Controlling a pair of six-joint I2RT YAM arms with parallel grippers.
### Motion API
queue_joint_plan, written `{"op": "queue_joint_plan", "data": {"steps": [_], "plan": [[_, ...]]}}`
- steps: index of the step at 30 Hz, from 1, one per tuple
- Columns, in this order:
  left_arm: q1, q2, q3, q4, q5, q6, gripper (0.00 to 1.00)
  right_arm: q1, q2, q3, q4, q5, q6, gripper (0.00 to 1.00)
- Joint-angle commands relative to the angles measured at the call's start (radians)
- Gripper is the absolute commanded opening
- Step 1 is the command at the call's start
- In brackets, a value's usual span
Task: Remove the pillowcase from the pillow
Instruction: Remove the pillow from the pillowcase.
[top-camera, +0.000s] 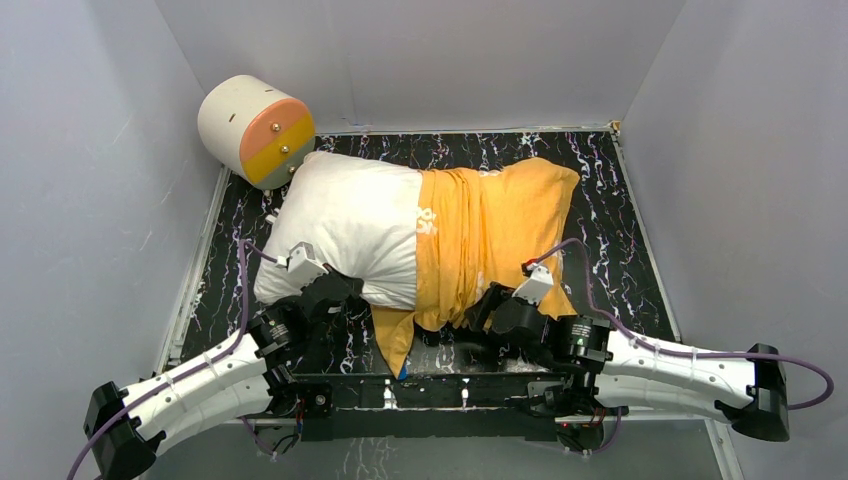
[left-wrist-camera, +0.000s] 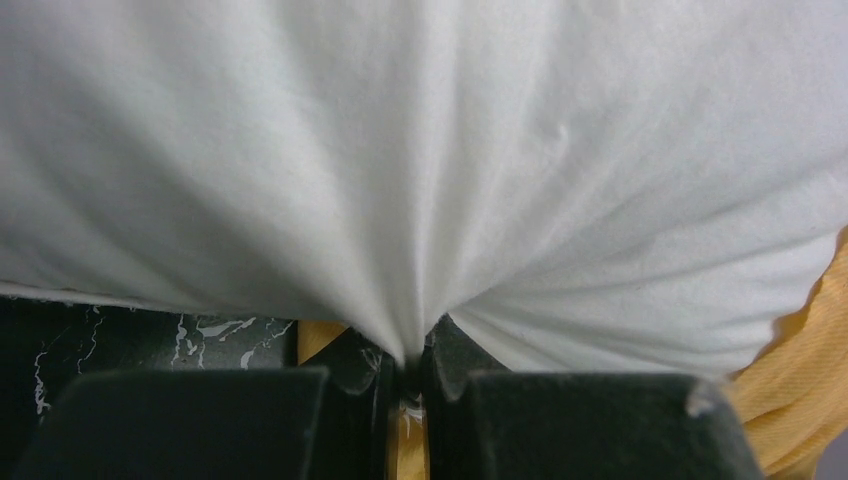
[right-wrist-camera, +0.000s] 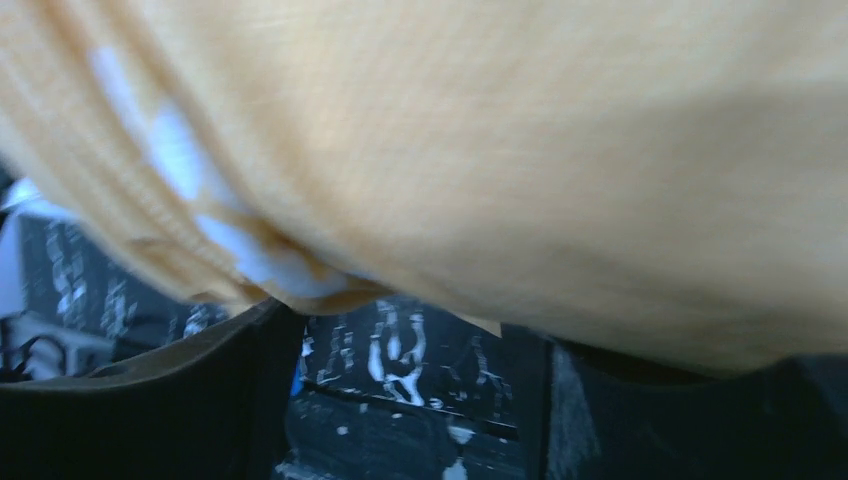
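Left claw (left-wrist-camera: 408, 380) pinches a fold of the plump white pillow (top-camera: 350, 225). Right claw (right-wrist-camera: 420, 395) gapes wide just beside the wrinkled orange-yellow pillowcase (top-camera: 490, 235), which covers the pillow's right half on the marbled black surface (top-camera: 620, 250)

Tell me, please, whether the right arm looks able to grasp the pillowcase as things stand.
Probably yes. The right end effector stands open at the near edge of the pillowcase, whose orange fabric hangs right over it with nothing between. The left end effector pinches the pillow.
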Motion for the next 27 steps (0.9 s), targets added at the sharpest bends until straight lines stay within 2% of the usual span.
{"op": "queue_joint_plan", "data": {"steps": [1, 2, 4, 6, 9, 11, 13, 16, 18, 20, 21, 24, 25, 27], "plan": [[0.016, -0.011, 0.032, -0.084, -0.107, 0.034, 0.00, -0.012, 0.066, 0.084, -0.371, 0.223, 0.277, 0.59], [0.016, -0.004, 0.039, -0.103, -0.120, 0.030, 0.00, -0.012, 0.088, 0.103, -0.440, 0.281, 0.339, 0.40], [0.015, 0.026, 0.063, -0.210, -0.158, -0.028, 0.00, -0.012, 0.129, 0.135, -0.511, 0.388, 0.409, 0.12], [0.015, 0.074, 0.098, -0.303, -0.201, -0.084, 0.00, -0.013, 0.157, 0.172, -0.566, 0.481, 0.455, 0.00], [0.016, 0.099, 0.118, -0.368, -0.244, -0.094, 0.00, -0.021, 0.182, 0.253, -0.825, 0.588, 0.679, 0.00], [0.015, 0.090, 0.114, -0.363, -0.256, -0.086, 0.00, -0.071, 0.191, 0.318, -0.836, 0.621, 0.582, 0.00], [0.015, 0.074, 0.102, -0.355, -0.257, -0.083, 0.00, -0.157, 0.213, 0.386, -0.777, 0.629, 0.395, 0.00], [0.016, 0.040, 0.091, -0.367, -0.241, -0.095, 0.00, -0.269, 0.222, 0.455, -0.825, 0.651, 0.323, 0.00], [0.016, 0.018, 0.088, -0.357, -0.225, -0.089, 0.00, -0.287, 0.183, 0.488, -0.740, 0.628, 0.189, 0.00], [0.016, 0.000, 0.083, -0.318, -0.196, -0.069, 0.00, -0.288, 0.100, 0.463, -0.463, 0.460, -0.211, 0.11], [0.016, -0.004, 0.083, -0.299, -0.177, -0.060, 0.00, -0.287, 0.052, 0.431, -0.352, 0.334, -0.296, 0.21], [0.015, -0.003, 0.089, -0.280, -0.140, -0.049, 0.00, -0.288, -0.106, 0.321, -0.184, -0.021, -0.334, 0.59], [0.015, -0.004, 0.092, -0.281, -0.131, -0.041, 0.00, -0.287, -0.149, 0.286, -0.176, -0.099, -0.289, 0.65], [0.015, -0.015, 0.083, -0.280, -0.122, -0.042, 0.00, -0.288, -0.209, 0.218, -0.173, -0.229, -0.220, 0.70]]}}
